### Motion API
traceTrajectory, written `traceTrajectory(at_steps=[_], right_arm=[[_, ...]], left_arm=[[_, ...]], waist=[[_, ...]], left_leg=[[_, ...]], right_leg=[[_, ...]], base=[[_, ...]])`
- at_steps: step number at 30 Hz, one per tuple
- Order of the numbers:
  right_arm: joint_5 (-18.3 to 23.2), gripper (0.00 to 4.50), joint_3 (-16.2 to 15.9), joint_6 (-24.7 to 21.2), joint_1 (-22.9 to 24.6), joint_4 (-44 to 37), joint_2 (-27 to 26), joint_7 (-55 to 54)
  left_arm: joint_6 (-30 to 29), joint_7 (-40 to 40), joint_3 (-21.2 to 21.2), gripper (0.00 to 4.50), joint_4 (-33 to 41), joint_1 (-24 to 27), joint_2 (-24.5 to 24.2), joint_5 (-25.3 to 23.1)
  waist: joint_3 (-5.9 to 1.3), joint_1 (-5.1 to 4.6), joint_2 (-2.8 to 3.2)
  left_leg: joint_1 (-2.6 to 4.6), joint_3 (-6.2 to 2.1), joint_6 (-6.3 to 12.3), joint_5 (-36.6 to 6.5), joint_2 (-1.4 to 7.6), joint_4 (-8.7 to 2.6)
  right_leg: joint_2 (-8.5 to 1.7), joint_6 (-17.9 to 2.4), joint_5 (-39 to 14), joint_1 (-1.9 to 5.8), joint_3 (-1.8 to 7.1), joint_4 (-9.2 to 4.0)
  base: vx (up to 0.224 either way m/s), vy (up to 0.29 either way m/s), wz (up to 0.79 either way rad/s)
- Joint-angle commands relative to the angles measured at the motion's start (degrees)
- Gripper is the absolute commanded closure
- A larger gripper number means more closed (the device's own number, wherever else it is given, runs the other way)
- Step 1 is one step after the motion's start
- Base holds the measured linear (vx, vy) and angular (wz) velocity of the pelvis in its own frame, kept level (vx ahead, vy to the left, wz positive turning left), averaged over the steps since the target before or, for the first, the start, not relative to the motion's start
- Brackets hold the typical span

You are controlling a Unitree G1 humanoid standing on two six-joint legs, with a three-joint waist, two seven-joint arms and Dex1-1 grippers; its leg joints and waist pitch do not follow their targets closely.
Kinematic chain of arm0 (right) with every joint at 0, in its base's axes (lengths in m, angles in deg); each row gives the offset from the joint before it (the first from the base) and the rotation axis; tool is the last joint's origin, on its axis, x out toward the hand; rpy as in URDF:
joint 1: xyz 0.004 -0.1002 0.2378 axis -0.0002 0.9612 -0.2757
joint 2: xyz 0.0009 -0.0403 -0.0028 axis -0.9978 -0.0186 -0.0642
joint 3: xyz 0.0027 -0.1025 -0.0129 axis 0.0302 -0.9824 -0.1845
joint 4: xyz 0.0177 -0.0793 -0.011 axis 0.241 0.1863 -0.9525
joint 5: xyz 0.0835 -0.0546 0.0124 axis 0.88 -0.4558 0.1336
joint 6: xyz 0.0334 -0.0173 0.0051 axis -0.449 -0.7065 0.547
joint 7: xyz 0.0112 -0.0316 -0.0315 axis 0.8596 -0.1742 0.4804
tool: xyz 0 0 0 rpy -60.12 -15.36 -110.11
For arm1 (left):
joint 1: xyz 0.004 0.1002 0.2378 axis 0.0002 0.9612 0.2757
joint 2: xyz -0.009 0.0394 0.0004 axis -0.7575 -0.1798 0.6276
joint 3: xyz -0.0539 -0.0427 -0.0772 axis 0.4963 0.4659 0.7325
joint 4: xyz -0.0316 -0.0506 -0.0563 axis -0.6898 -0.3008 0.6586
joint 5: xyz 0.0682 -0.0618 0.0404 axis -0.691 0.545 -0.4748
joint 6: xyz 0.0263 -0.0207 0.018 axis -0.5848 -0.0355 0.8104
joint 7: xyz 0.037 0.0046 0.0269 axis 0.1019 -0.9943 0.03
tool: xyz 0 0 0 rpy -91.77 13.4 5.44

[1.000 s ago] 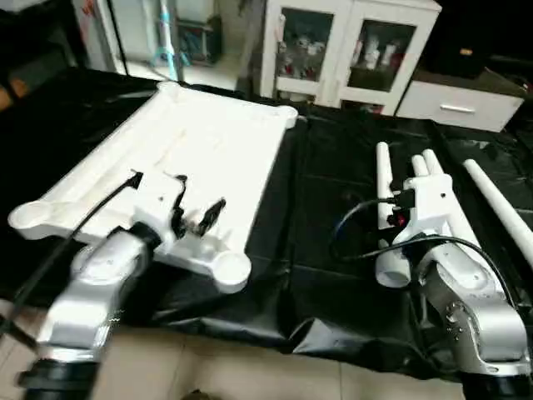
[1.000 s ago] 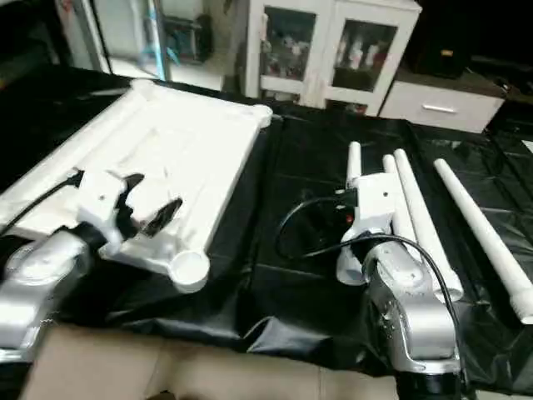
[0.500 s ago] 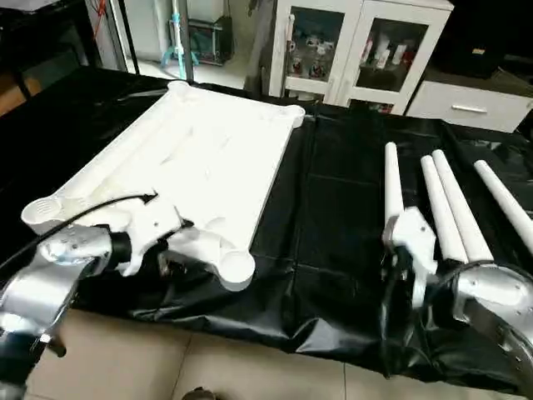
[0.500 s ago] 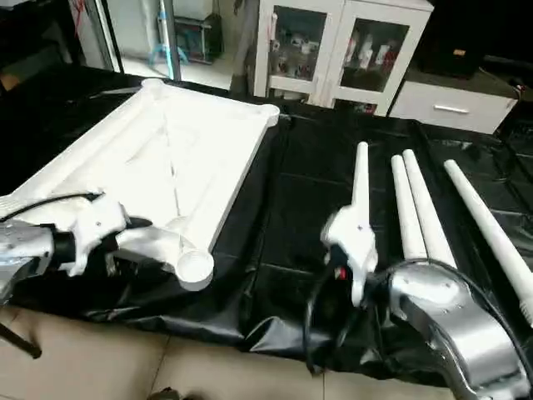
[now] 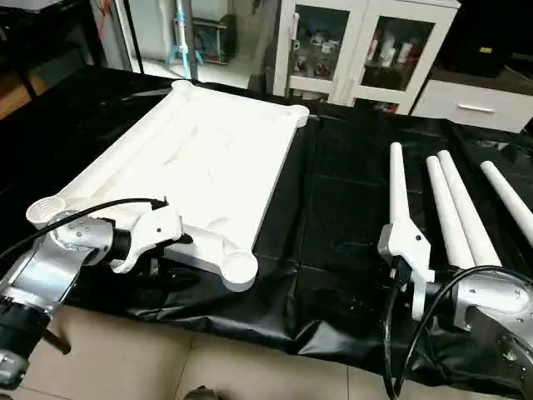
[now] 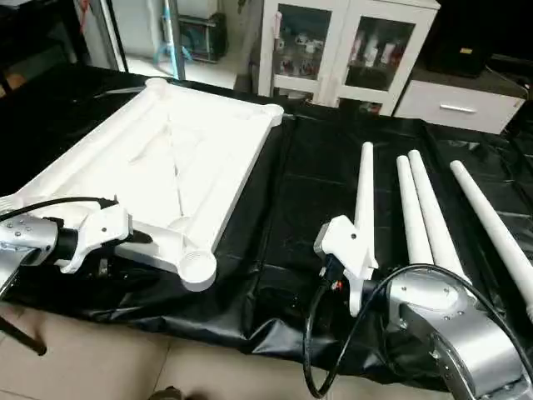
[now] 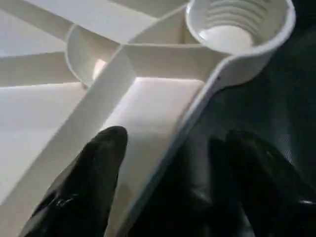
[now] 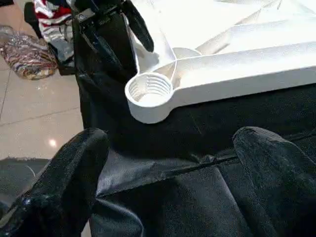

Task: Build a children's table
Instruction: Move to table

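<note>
Black rubbery fingers come first in our listing: since a second ago both arms have swung, only the left one down, and turned their wrists inward, so we now hold our left gripper (image 7: 168, 182) spread wide astride the near rim of the tabletop (image 5: 200, 158), one finger inside the rim, the other outside over the sheet, nothing clamped; our right gripper (image 8: 168, 163) likewise stands wide and empty, low over the black plastic sheet (image 5: 333, 200), facing the near corner socket (image 8: 149, 90); we judge that no leg has yet been picked up and fitting is still ahead; tabletop: white moulded plastic, lying underside up on the left of the sheet, smooth glossy ribs meeting in an X, round corner sockets with ridged threads inside; sheet: thin, shiny, creased, draped over the near edge; legs (image 5: 454, 212): four long white tapered tubes, smooth, lying side by side to the right, well apart from the top; farthest, a white glass-door cabinet (image 5: 366, 46).
</note>
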Motion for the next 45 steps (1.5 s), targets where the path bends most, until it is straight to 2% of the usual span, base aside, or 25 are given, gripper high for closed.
traceTrajectory(at_steps=[1,2,4,8,9,12,14,18,24,26,31,36,38,39,41,45], right_arm=[[0.6,0.00,-0.4,-0.9,-0.3,-1.2,0.8,0.6],[0.6,0.00,-0.4,-0.9,-0.3,-1.2,0.8,0.6],[0.7,0.00,-0.4,-1.0,-0.1,-1.5,0.9,0.8],[0.9,0.00,-0.3,-1.3,-0.2,-1.5,1.3,0.8],[1.0,0.00,-0.2,-1.3,-0.2,-1.5,1.3,0.8],[0.7,0.00,-0.1,-1.3,0.0,-1.5,1.2,0.5],[0.3,0.00,-0.1,-1.2,0.0,-1.4,1.2,0.2],[0.3,0.00,-0.1,-1.4,0.0,-1.5,1.0,0.0],[0.6,0.00,0.0,-1.5,-0.1,-1.4,0.8,-0.3],[0.5,0.00,0.1,-1.4,0.0,-1.2,0.6,-0.5],[0.0,0.00,0.2,-1.3,0.1,-0.7,0.2,-1.3],[-2.3,0.00,0.4,-0.5,-0.5,1.0,-1.0,-4.4],[-5.0,0.00,1.3,-0.1,-1.8,4.3,-3.4,-9.9],[-5.2,0.00,1.4,-0.1,-1.9,4.5,-3.6,-10.3],[-6.1,0.00,1.9,0.0,-2.3,6.0,-5.2,-13.0],[-7.6,0.00,2.3,-0.2,-2.9,7.7,-6.8,-16.7]], left_arm=[[2.3,0.9,-1.1,1.32,-2.3,-2.1,1.0,-1.3],[2.3,0.9,-1.1,1.32,-2.3,-2.1,1.0,-1.3],[3.6,0.4,-1.5,1.49,-3.8,-2.9,1.8,-2.0],[5.4,-0.8,-2.1,1.76,-6.9,-4.9,3.6,-3.2],[5.3,-0.6,-2.1,1.97,-7.0,-5.0,3.9,-3.0],[6.3,0.1,-2.4,2.09,-8.5,-5.4,4.3,-3.6],[7.0,0.2,-3.0,2.48,-9.4,-5.8,4.3,-4.6],[7.6,0.3,-3.0,2.71,-10.4,-6.1,4.5,-4.9],[7.5,1.4,-2.8,3.22,-11.3,-6.8,5.0,-5.0],[7.4,1.4,-2.9,3.39,-11.4,-6.9,5.4,-5.0],[6.4,1.4,-3.9,3.69,-10.2,-6.2,7.2,-5.3],[5.8,-1.3,-4.8,4.12,-9.2,-5.3,9.9,-6.6],[6.3,-6.7,-4.4,4.21,-9.9,-5.2,13.4,-7.7],[6.4,-7.0,-4.4,4.34,-10.0,-5.2,13.6,-7.8],[7.8,-10.1,-4.3,4.41,-10.5,-5.2,15.8,-8.3],[10.8,-13.9,-3.7,4.48,-11.3,-6.0,19.7,-8.1]], waist=[[-3.20,-0.11,1.00],[-3.29,-0.10,1.06],[-3.34,-0.19,0.80],[-3.52,-0.18,0.94],[-3.51,-0.19,0.79],[-3.49,-0.25,0.90],[-3.44,-0.27,0.91],[-3.37,-0.19,0.98],[-3.51,-0.24,1.07],[-3.57,-0.38,0.93],[-3.55,-0.55,1.13],[-3.51,-0.66,1.24],[-3.47,-0.87,1.26],[-3.53,-0.84,1.12],[-3.55,-0.92,0.95],[-3.73,-0.98,0.88]], left_leg=[[1.37,-0.80,-2.12,-13.7,3.21,-5.14],[1.32,-0.80,-2.07,-13.0,3.20,-5.07],[1.15,-0.83,-1.90,-11.8,3.25,-5.03],[1.13,-0.72,-1.38,-9.7,3.14,-4.71],[0.95,-0.76,-1.30,-9.1,3.16,-4.71],[1.05,-0.73,-1.27,-9.6,3.21,-4.72],[1.16,-0.72,-1.45,-10.6,3.25,-4.79],[1.27,-0.75,-1.81,-11.7,3.33,-4.90],[1.15,-0.78,-1.83,-10.4,3.36,-4.81],[1.02,-0.76,-1.53,-9.4,3.24,-4.69],[1.05,-0.73,-1.48,-9.6,3.29,-4.68],[1.08,-0.69,-1.51,-10.2,3.33,-4.72],[1.05,-0.64,-1.80,-10.8,3.26,-4.67],[1.09,-0.59,-1.86,-10.5,3.20,-4.63],[0.76,-0.56,-1.47,-9.1,3.09,-4.56],[0.71,-0.48,-0.31,-7.3,2.96,-4.33]], right_leg=[[-4.99,-11.2,-3.5,1.31,2.73,-4.51],[-4.99,-11.2,-2.7,1.34,2.73,-4.40],[-5.01,-11.4,-1.1,1.51,2.67,-4.23],[-4.97,-11.4,1.7,1.57,2.66,-4.07],[-5.07,-11.6,2.5,1.75,2.68,-3.95],[-5.06,-11.7,2.0,1.65,2.65,-4.06],[-5.05,-11.6,0.8,1.63,2.68,-4.14],[-5.14,-11.5,-1.0,1.53,2.73,-4.31],[-5.14,-12.1,1.8,1.64,2.64,-3.98],[-5.11,-12.2,3.4,1.83,2.64,-3.89],[-5.13,-12.6,3.1,1.87,2.64,-3.96],[-5.19,-12.8,2.1,1.87,2.69,-4.11],[-5.20,-13.1,0.4,1.75,2.67,-4.28],[-5.17,-12.9,-0.3,1.85,2.68,-4.38],[-5.14,-12.4,0.3,2.03,2.75,-4.29],[-5.08,-11.6,0.8,2.07,2.73,-4.35]], base=[[0.000,0.000,0.00],[0.000,0.000,0.00],[0.000,0.000,0.00],[0.000,0.000,0.00],[0.000,0.000,0.00],[0.000,0.000,0.00],[0.000,0.000,0.00],[0.000,0.000,0.00],[0.000,0.000,0.00],[0.000,0.000,0.00],[0.000,0.000,0.00],[0.000,0.000,0.00],[0.000,0.000,0.00],[0.000,0.000,0.00],[0.000,0.000,0.00],[0.000,0.000,0.00]])
